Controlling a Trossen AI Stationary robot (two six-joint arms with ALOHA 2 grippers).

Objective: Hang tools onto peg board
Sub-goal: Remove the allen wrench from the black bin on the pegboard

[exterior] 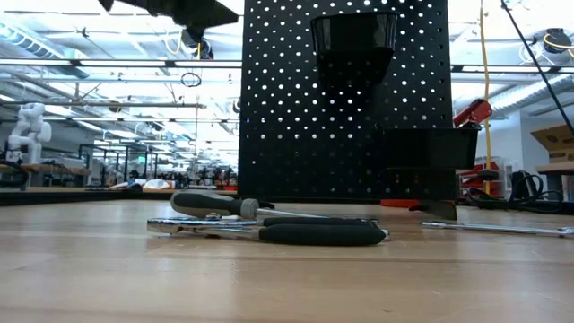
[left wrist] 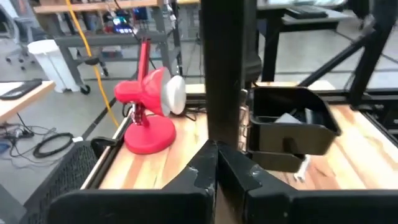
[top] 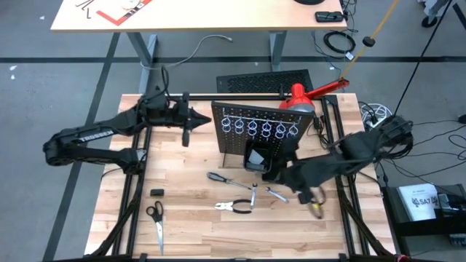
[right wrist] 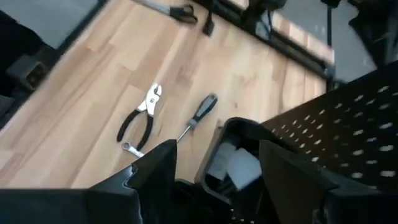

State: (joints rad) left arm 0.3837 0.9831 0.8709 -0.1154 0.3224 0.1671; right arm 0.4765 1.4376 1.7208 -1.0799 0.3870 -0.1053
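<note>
Fingers of right gripper [right wrist: 214, 168] spread wide over peg board [top: 255, 131] bin [right wrist: 239, 158]; left gripper [left wrist: 216, 165] pinched together, level.

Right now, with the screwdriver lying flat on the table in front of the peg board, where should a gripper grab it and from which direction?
Probably by the dark handle of the screwdriver, coming straight down from above. It lies flat on the wooden table, handle end pointing away from the pliers and wrenches, so that thicker end has open wood either side for the fingers. The thin shaft runs toward those tools, leaving less room.
</note>
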